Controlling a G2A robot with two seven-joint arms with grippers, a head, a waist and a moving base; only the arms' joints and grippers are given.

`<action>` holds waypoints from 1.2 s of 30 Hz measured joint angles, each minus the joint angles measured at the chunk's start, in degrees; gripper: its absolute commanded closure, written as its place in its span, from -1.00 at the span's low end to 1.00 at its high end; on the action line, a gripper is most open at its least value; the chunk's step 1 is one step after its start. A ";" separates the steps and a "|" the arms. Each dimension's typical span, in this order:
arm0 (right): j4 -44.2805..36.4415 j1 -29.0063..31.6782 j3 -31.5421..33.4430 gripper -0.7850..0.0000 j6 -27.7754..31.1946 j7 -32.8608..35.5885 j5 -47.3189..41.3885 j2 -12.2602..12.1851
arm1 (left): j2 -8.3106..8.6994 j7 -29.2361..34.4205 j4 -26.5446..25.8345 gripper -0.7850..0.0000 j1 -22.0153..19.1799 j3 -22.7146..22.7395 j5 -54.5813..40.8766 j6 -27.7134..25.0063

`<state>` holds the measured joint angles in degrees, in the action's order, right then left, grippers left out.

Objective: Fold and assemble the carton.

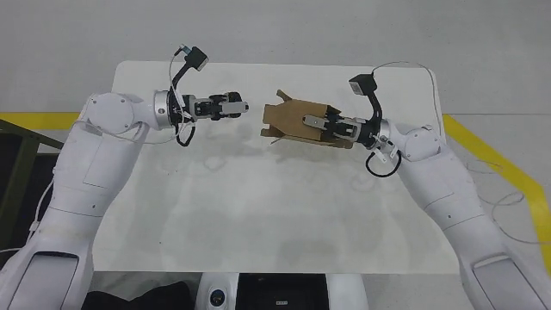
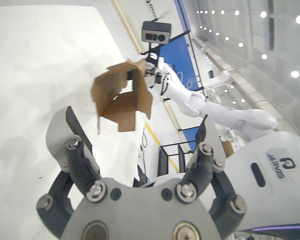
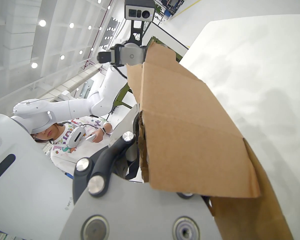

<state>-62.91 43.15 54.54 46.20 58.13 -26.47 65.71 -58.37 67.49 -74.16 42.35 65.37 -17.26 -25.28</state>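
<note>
Brown cardboard, the carton (image 1: pixel 288 119) is a half-formed sleeve with its end flaps loose and splayed outward, held up above the white counter (image 1: pixel 215 207). The right gripper (image 1: pixel 310 122) is clamped on one wall of the carton at the end nearer its own arm, with the fingers reaching in over the edge. In the right wrist view that wall (image 3: pixel 185 131) runs away from the gripper base, with a creased flap folded off at the near end. The open mouth of the carton (image 2: pixel 120 101) faces the left gripper (image 2: pixel 137 117), one flap hanging below the mouth and another standing out to the side. The left gripper (image 1: pixel 245 106) is just beside the carton's free end, apart from it and level with it, with its fingers (image 2: pixel 72 123) spread wide and nothing between them.
</note>
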 measured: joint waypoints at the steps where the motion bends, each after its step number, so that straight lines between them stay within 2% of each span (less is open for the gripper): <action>1: -0.81 0.56 0.57 1.00 -0.52 0.50 -0.13 -0.29 | 0.03 -0.56 0.45 -1.00 -0.02 -0.19 1.75 -0.61; 7: -4.54 3.01 3.80 1.00 -2.03 1.98 -0.48 -1.66 | 0.18 -3.67 1.12 -1.00 0.72 -1.54 11.41 -4.05; 16: -9.94 5.39 5.40 1.00 -1.93 1.78 -2.02 -2.11 | -0.06 -11.17 1.29 -1.00 1.87 -3.54 21.37 -5.04; 27: -11.27 4.96 2.55 1.00 -1.82 0.71 -2.21 -1.05 | -0.83 -14.53 0.79 -1.00 1.48 -6.42 24.57 -4.25; 36: -8.71 3.19 0.93 1.00 -1.10 -0.06 -1.18 -0.15 | -0.53 -11.71 -0.79 -1.00 2.14 -5.42 19.80 -5.37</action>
<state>-71.62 46.34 55.47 45.10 58.07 -27.66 65.56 -58.90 55.78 -74.96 44.49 59.95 2.54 -30.65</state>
